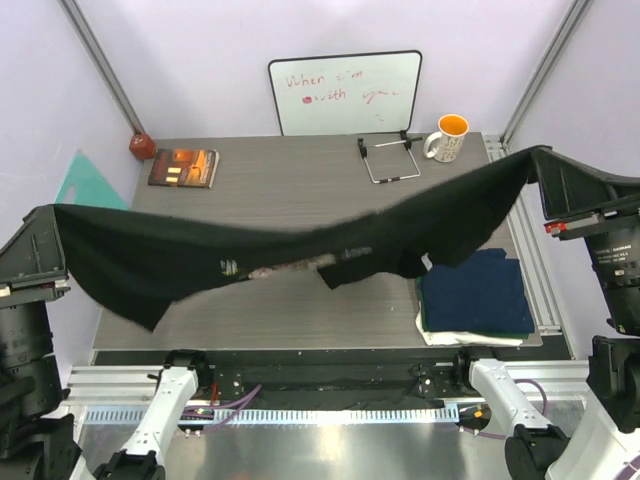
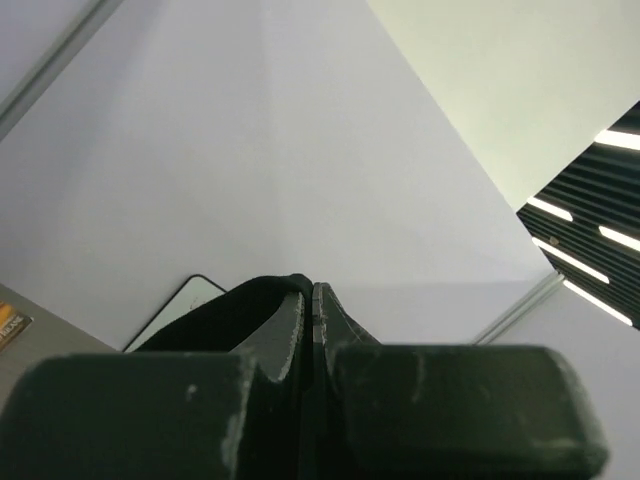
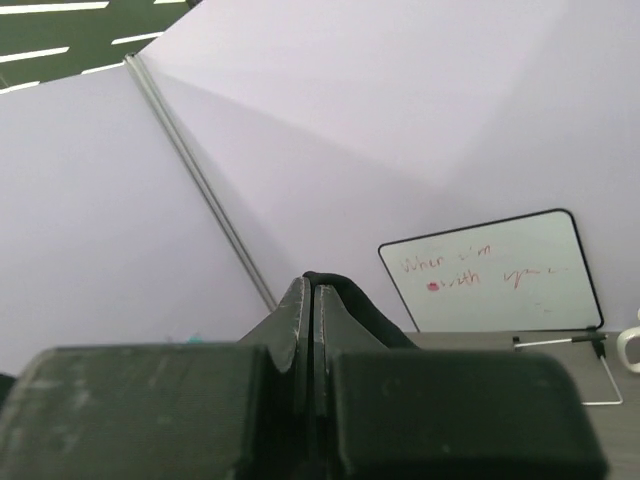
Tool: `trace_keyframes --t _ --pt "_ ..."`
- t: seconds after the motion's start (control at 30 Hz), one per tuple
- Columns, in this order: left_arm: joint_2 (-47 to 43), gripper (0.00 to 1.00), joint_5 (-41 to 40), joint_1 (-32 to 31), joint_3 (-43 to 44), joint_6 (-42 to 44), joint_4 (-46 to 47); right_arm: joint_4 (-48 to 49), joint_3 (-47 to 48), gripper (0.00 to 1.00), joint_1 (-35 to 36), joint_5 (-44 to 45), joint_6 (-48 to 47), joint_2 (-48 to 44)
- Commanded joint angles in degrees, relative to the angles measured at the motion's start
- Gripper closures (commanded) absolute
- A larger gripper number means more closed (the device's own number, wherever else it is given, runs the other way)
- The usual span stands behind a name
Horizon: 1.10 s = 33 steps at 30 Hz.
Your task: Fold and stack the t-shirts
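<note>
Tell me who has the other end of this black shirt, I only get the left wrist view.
Observer: The right arm's fingers are shut on the other end of the black shirt.
Operator: Is it lying on the table?
Observer: It hangs stretched above the table, sagging lowest in the middle; whether it touches there I cannot tell.
Operator: Any folded shirts already?
Observer: Yes, a pile at the table's right near corner, navy shirt on top, white shirt at the bottom.
</note>
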Motion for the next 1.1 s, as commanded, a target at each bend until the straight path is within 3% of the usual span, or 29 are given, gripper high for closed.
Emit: trace_keyframes --t 0.0,0.27,0.5,0.93,1.07 --pt "5.63 1.0 -3.79 -0.02 -1.02 0.0 -1.22 -1.68 1.88 0.99 0.66 6.44 -2.99 3.0" --pt "9.93 1.0 -5.37 -0.11 -2.16 -0.45 -3.24 -5.02 7.07 0.99 1.28 12.68 -5.28 7.74" --pt "15.82 1.0 -9.77 -0.02 -4.71 0.87 -3.68 -5.29 9.37 0.99 1.28 9.1 -4.06 18.9" --pt "30.85 1.0 -11.53 -0.02 -15.86 3.95 1.59 4.11 -13.3 0.99 1.28 7.07 -3.7 28.75" --pt "33.75 1.0 -11.88 -0.02 -20.53 4.91 8.16 10.16 -22.71 0.99 1.28 6.09 -4.05 29.98"
